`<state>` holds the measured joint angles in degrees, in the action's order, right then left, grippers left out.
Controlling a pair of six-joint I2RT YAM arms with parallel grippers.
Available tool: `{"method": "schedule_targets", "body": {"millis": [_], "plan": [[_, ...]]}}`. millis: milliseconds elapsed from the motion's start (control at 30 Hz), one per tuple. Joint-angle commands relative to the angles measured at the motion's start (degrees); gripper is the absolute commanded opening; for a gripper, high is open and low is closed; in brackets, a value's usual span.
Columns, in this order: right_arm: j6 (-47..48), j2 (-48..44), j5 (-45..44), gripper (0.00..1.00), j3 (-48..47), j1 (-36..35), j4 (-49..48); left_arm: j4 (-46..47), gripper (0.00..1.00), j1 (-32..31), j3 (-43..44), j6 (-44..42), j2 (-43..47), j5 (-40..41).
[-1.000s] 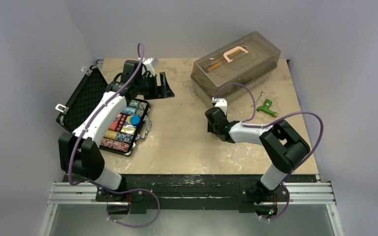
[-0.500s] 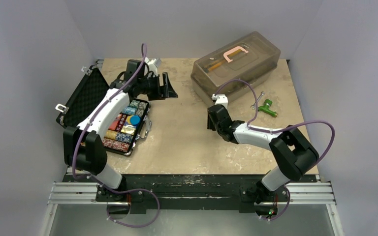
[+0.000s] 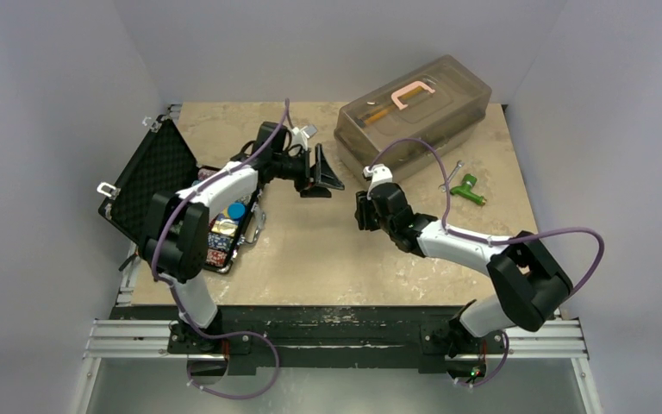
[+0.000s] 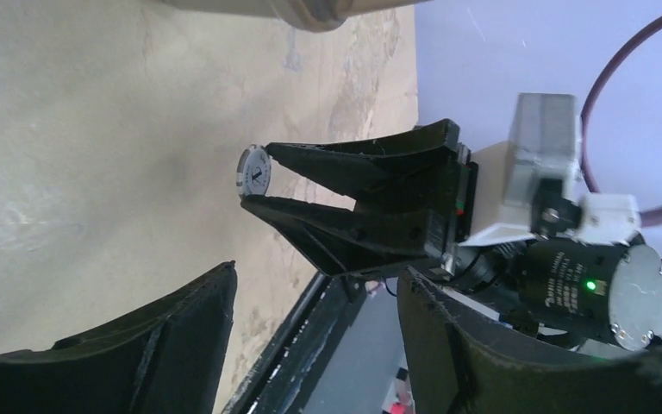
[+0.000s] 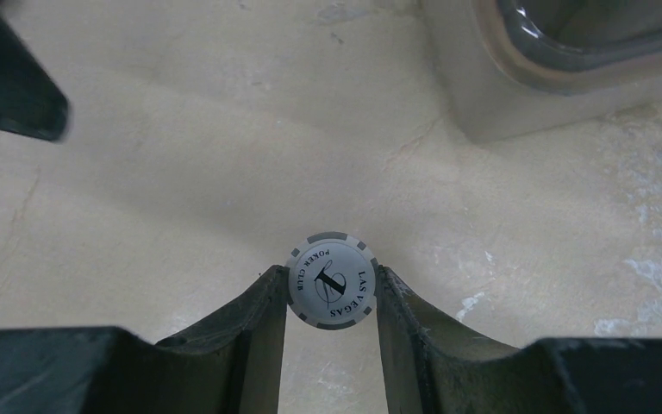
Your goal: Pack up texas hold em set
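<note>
The texas hold em set's black case (image 3: pixel 150 177) lies open at the table's left, with rows of coloured chips (image 3: pixel 221 238) partly hidden under my left arm. My right gripper (image 5: pixel 331 276) is shut on a white poker chip (image 5: pixel 331 279) printed "Las Vegas Poker Club", held on edge above the tabletop. In the left wrist view the same chip (image 4: pixel 254 172) shows at the right gripper's fingertips. My left gripper (image 4: pixel 315 274) is open and empty. It hangs at mid-table (image 3: pixel 326 172), a short way to the left of the right gripper (image 3: pixel 360 211) and facing it.
A translucent grey tub (image 3: pixel 448 103) holding a pink clamp (image 3: pixel 412 93) stands at the back right, close behind the right gripper. A green-handled tool (image 3: pixel 466 191) and a wrench (image 3: pixel 451 175) lie to its right.
My left arm has swung from over the case toward mid-table and the right gripper, its jaws a little narrower. The right gripper has moved slightly up and left with the chip.
</note>
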<state>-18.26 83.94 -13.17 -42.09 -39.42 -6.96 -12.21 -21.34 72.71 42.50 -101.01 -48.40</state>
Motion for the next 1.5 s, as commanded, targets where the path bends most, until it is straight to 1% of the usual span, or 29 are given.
{"method": "schedule_targets", "body": {"millis": [0, 67, 300, 333, 433, 467, 967, 1200, 1467], "plan": [[3.3, -2.0, 4.8, 0.36, -1.1, -0.1, -4.0, 6.8, 0.64, -0.5, -0.1, 4.9, -3.1, -6.1], [3.8, -2.1, 5.7, 0.36, -1.7, -0.1, -4.4, 5.6, 0.64, -0.4, 0.3, 4.1, -3.9, -6.0], [4.9, -2.5, 8.0, 0.36, -3.5, -0.2, -5.0, 6.9, 0.61, -0.6, 0.6, 5.3, -6.6, -7.4], [5.0, -2.6, 8.2, 0.36, -3.6, -0.2, -5.1, 7.0, 0.60, -0.6, 0.7, 5.5, -6.9, -7.5], [5.3, -3.0, 8.8, 0.36, -3.9, -0.2, -5.3, 8.2, 0.52, -0.6, 0.7, 6.5, -7.8, -8.3], [5.4, -3.1, 8.9, 0.36, -4.1, -0.2, -5.2, 8.3, 0.51, -0.6, 0.7, 6.7, -8.0, -8.4], [5.9, -4.7, 9.6, 0.36, -7.1, -0.3, -4.1, 6.6, 0.52, -1.9, 2.5, 5.4, -10.3, -9.8], [6.0, -4.7, 9.7, 0.36, -7.8, -0.3, -3.9, 7.1, 0.48, -2.6, 2.9, 5.8, -10.8, -10.6], [5.9, -3.8, 9.8, 0.36, -8.4, -0.6, -4.5, 10.5, 0.43, -3.5, 2.6, 8.0, -11.7, -12.9]]}}
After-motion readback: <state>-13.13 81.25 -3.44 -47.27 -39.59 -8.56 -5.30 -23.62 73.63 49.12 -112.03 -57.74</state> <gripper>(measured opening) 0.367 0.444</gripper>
